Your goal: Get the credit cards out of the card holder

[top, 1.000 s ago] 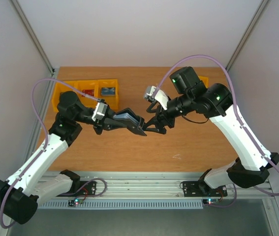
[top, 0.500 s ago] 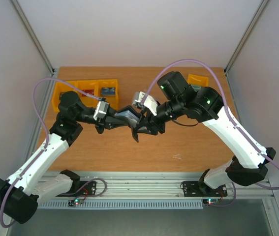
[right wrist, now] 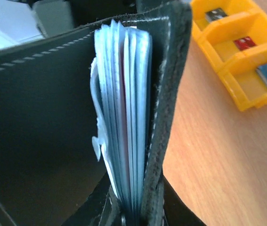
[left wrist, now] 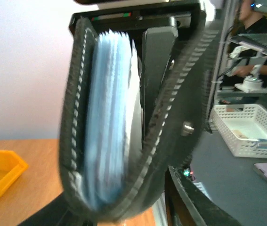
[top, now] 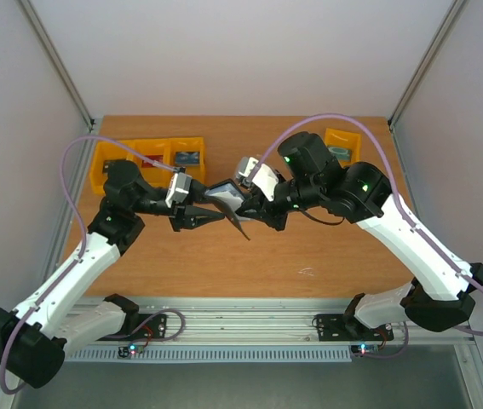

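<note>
The card holder hangs in the air over the middle of the table, part open, with one black flap drooping down. My right gripper is shut on its right end. In the right wrist view the right gripper pinches one black cover and the blue-grey sleeves. Among those sleeves shows a thin reddish edge, perhaps one of the credit cards. My left gripper is open at the holder's left end. In the left wrist view the holder fills the frame, and one finger stands off it.
A row of yellow bins with small items sits at the back left, also in the right wrist view. Another yellow bin stands at the back right. Both arms meet over the bare wooden table.
My right gripper came in from the right and shut on the card holder. My left gripper, shut on it before, has opened. A black flap now hangs down.
</note>
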Action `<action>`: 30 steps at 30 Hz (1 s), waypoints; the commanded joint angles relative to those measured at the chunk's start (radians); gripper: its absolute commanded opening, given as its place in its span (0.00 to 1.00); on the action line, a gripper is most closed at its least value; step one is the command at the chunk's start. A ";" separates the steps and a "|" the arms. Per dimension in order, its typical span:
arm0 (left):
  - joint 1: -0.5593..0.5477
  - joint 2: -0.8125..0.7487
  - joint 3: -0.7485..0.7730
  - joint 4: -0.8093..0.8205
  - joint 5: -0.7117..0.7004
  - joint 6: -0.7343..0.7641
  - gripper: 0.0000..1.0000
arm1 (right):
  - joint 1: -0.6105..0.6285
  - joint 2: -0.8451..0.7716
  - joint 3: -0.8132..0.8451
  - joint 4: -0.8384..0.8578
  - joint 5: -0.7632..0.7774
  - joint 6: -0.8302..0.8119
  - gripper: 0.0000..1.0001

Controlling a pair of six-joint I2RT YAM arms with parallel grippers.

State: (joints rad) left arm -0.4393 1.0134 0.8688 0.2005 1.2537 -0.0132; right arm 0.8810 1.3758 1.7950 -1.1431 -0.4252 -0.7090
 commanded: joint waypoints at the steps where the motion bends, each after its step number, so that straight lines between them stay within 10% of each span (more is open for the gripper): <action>1: -0.003 -0.024 -0.030 0.074 -0.140 -0.024 0.47 | -0.007 -0.041 -0.023 0.096 0.133 0.094 0.01; 9: -0.002 -0.061 -0.090 0.121 -0.433 -0.123 0.99 | -0.018 -0.005 -0.020 0.157 0.270 0.232 0.01; 21: -0.003 -0.030 -0.099 0.019 -0.646 -0.172 0.99 | -0.019 0.084 0.013 -0.014 0.955 0.624 0.01; 30: -0.038 0.006 -0.094 -0.049 -0.702 -0.206 0.99 | 0.046 0.240 0.186 -0.087 0.972 0.631 0.01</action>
State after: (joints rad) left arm -0.4622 1.0092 0.7738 0.1436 0.6247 -0.1909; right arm 0.8932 1.5925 1.9133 -1.2182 0.5049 -0.1116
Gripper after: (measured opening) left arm 0.994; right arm 0.115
